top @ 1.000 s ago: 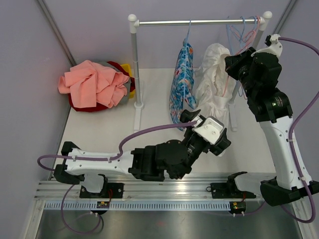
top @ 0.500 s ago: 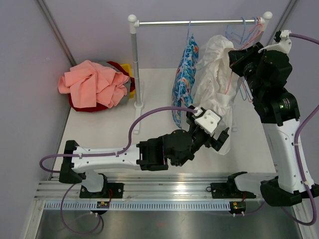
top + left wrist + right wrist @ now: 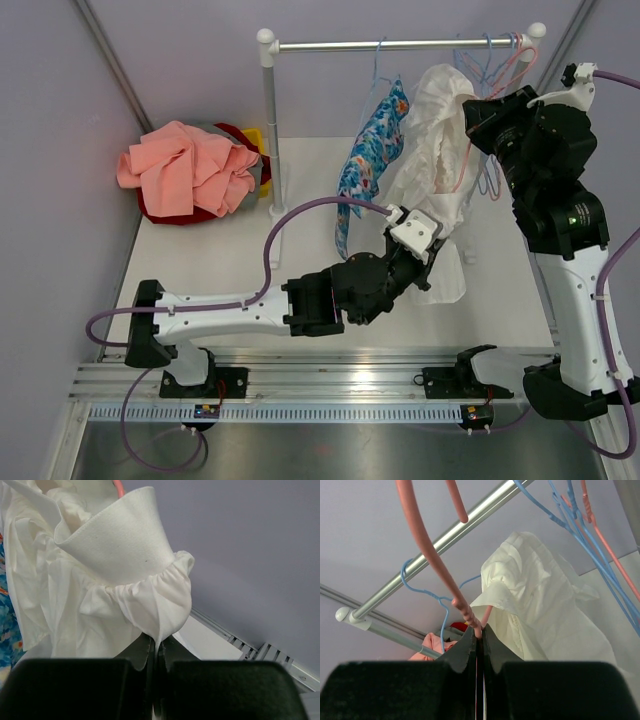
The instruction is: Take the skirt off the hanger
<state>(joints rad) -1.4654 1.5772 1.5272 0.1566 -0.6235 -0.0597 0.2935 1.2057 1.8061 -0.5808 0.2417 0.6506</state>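
The white skirt [image 3: 432, 185] sits right of centre in the top view, bunched up under the clothes rail [image 3: 400, 44], between a blue floral garment [image 3: 368, 165] and the right arm. It's not hanging straight. Its lower end runs down and toward the middle of the frame, to where the left gripper [image 3: 155, 649] has it. The left wrist view shows this well: both fingers are clamped tight on a gathered fold of the white fabric, and the rest of the skirt balloons up above them, with a sliver of pink peeking out at the very top. The right gripper [image 3: 479, 632] is up high near the right end of the rail, pinched closed on the thin pink hanger [image 3: 427, 545]. The wire curves up and away from the fingertips, and the skirt is wadded around the hanger's lower part just behind them. Whether the hook is actually on the rail or just in front of it is hard to tell from these angles. A blue hanger [image 3: 378, 65] carries the floral garment, and a cluster of spare blue and pink hangers [image 3: 493, 50] crowds the right end of the rail. Over at the left of the white table [image 3: 230, 250], well apart from both arms, sits a heap of pink and red clothes [image 3: 188, 170].
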